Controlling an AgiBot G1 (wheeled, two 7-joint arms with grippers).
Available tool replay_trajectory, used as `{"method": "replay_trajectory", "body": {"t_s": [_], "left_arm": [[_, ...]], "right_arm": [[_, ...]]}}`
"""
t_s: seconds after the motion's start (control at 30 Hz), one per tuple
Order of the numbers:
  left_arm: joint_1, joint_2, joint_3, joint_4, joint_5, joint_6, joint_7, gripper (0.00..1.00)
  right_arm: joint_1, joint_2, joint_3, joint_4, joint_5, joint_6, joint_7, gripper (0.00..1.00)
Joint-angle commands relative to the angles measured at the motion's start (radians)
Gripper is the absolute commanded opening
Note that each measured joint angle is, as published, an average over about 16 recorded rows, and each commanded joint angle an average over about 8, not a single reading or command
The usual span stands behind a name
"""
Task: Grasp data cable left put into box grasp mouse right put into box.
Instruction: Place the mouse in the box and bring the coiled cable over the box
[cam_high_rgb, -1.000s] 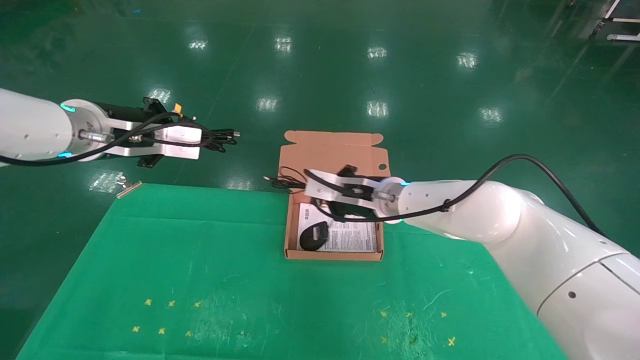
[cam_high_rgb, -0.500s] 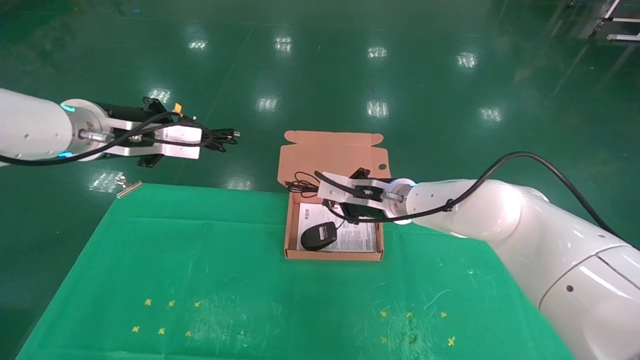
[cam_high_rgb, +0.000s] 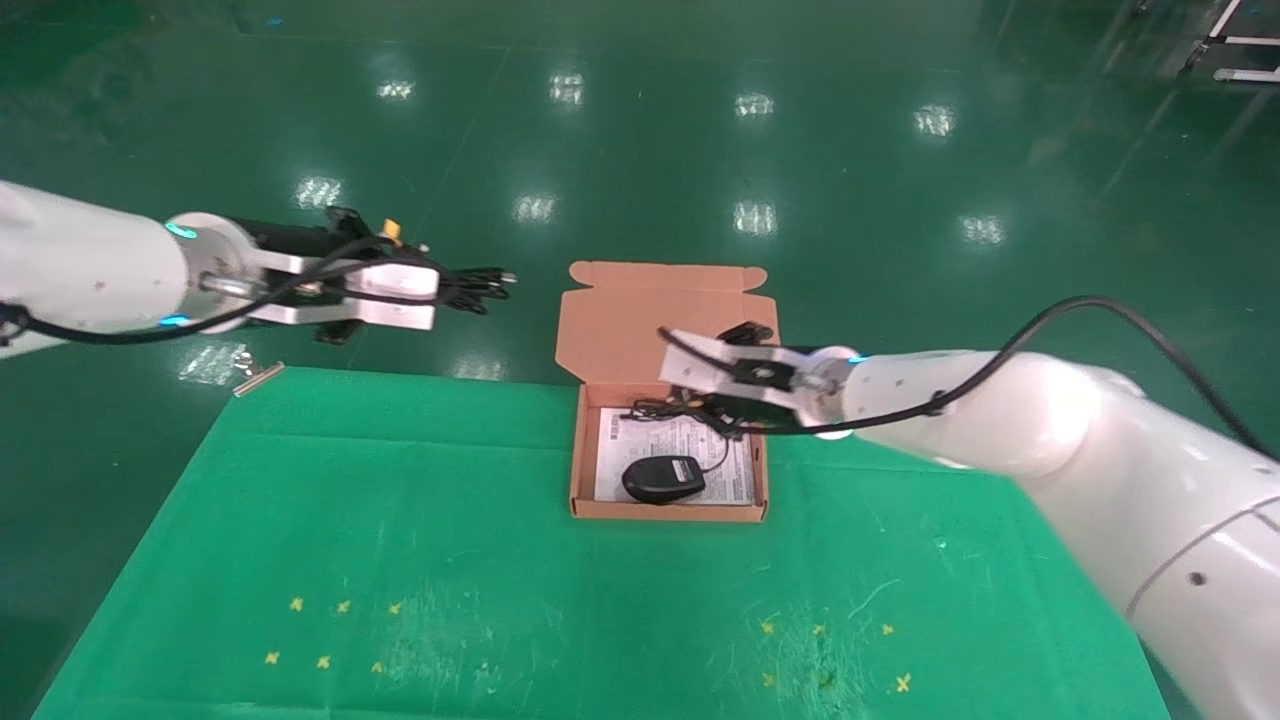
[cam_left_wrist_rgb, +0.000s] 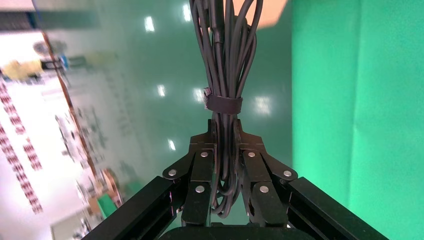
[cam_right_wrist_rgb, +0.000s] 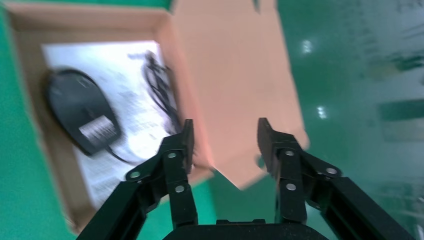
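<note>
Head view: the mouse (cam_high_rgb: 663, 479) lies inside the box (cam_high_rgb: 668, 511), right gripper (cam_high_rgb: 672, 371) empty, jaws apart, at the box's two o'clock. Left gripper (cam_high_rgb: 452, 290), clamped on the data cable (cam_high_rgb: 478, 291), moves toward the box from ten o'clock, apparently next to deliver.

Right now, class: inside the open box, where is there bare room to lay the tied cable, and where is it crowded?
The mouse fills the near-left of the box. Its loose cord clutters the far end, below the open right gripper. Bare printed sheet shows right of the mouse. The left gripper holds the data cable beyond the table.
</note>
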Motion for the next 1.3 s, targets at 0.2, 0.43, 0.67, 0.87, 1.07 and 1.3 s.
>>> {"method": "replay_trajectory", "body": {"t_s": [0.2, 0.43, 0.67, 0.87, 1.07, 1.3], "left_arm": [[0.037, 0.072, 0.012, 0.064, -0.033, -0.115, 0.076, 0.0], [0.074, 0.167, 0.029, 0.193, -0.086, -0.247, 0.184, 0.0], [0.098, 0.26, 0.039, 0.338, -0.194, -0.335, 0.318, 0.0], [0.105, 0.331, 0.048, 0.461, -0.284, -0.383, 0.426, 0.0], [0.121, 0.353, 0.089, 0.518, -0.385, -0.42, 0.519, 0.0], [0.14, 0.359, 0.171, 0.553, -0.501, -0.464, 0.59, 0.0]], "right_arm": [[0.033, 0.086, 0.008, 0.033, -0.018, 0.007, 0.019, 1.0], [0.064, 0.174, 0.009, 0.084, -0.048, -0.007, 0.056, 1.0], [0.084, 0.258, 0.006, 0.151, -0.083, -0.027, 0.105, 1.0], [0.092, 0.322, 0.003, 0.218, -0.114, -0.043, 0.153, 1.0], [0.094, 0.379, 0.001, 0.287, -0.142, -0.058, 0.2, 1.0], [0.092, 0.433, 0.0, 0.354, -0.174, -0.072, 0.255, 1.0]]}}
